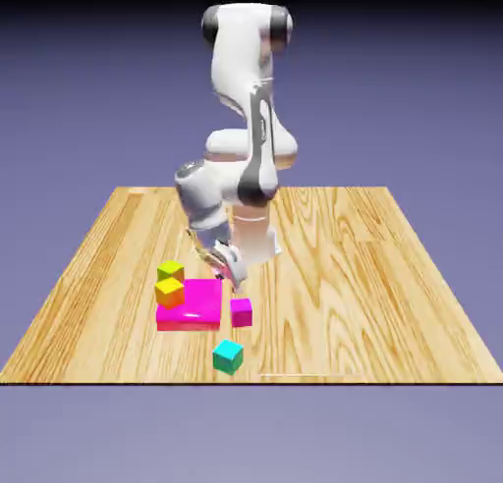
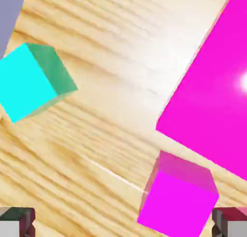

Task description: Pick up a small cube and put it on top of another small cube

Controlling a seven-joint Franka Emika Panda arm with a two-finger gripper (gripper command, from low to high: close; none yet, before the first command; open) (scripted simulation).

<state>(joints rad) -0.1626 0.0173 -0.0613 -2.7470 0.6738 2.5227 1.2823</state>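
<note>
The fingers (image 2: 123, 224) stand wide apart with nothing held between them; in the hand view their grey tips sit at the two bottom corners, and the small glossy magenta-pink cube (image 2: 177, 197) shows between them, nearer one tip than the other. In the exterior view the fingers (image 1: 228, 266) hang just above the light wooden worktop (image 1: 393, 275), over the far edge of the large flat magenta-pink square slab (image 1: 194, 301), while the small cube (image 1: 241, 312) rests on the wood just beside that slab, on the exterior view's right.

This looks like the approach step: the cube is not yet grasped, and the hand is not yet centred over it. The next move calls for shifting the hand until the cube lies midway between the tips, turning it so the fingers face two flat sides, and then lowering and closing.

The glossy cyan cube (image 1: 228, 356) lies apart on bare wood, nearer the front edge, and in the hand view the same cyan cube (image 2: 33, 81) sits well clear of the slab (image 2: 212, 86). It seems an easy target for the stack. An orange cube (image 1: 169, 292) and a yellow-green cube (image 1: 171, 271) sit at the slab's other side, so the descent should stay away from them.
</note>
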